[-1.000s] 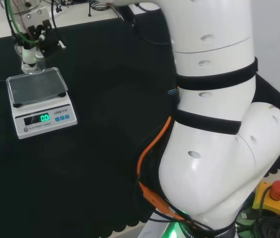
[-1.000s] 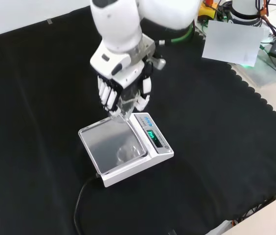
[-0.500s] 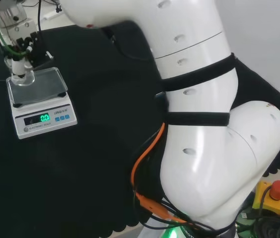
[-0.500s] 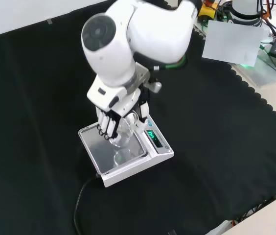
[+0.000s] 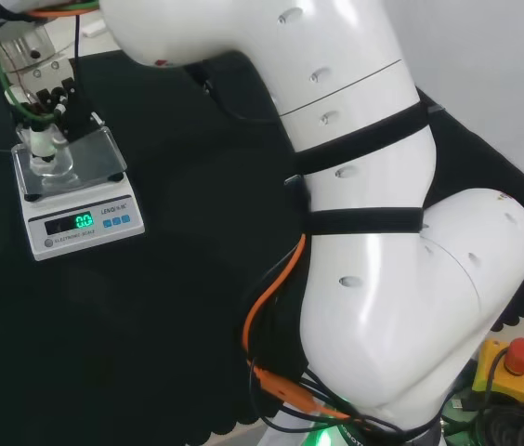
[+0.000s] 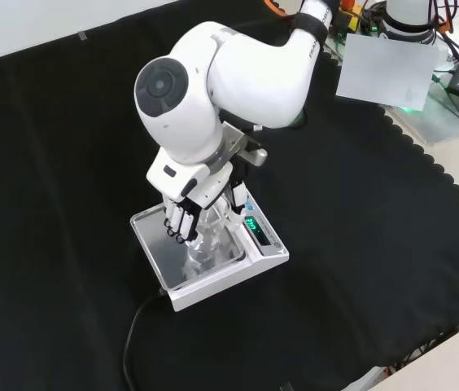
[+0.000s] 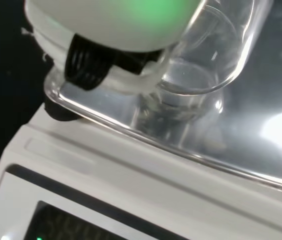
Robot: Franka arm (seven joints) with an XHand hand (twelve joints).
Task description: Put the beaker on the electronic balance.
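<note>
The electronic balance (image 5: 76, 223) stands at the left of the head view, white with a shiny steel pan (image 5: 90, 158). The hand (image 5: 50, 100) is over the pan, its fingers curled round a clear glass beaker (image 5: 46, 154). In the front view the hand (image 6: 190, 213) comes down onto the balance (image 6: 266, 244) and keeps the beaker (image 6: 205, 246) upright over the pan's middle (image 6: 155, 236). In the wrist view the beaker (image 7: 203, 65) has its base at or just above the pan (image 7: 261, 125); I cannot tell whether it rests there.
A black cable (image 6: 132, 334) runs from the balance toward the front edge of the cloth. A white sheet (image 6: 380, 69) and other cables lie beyond the cloth's scalloped edge. A red stop button (image 5: 520, 356) sits by the arm's base.
The hand has carried the beaker from beside the balance's back edge to over the pan and lowered it close to the pan's surface. The arm has swung further over the bench.
</note>
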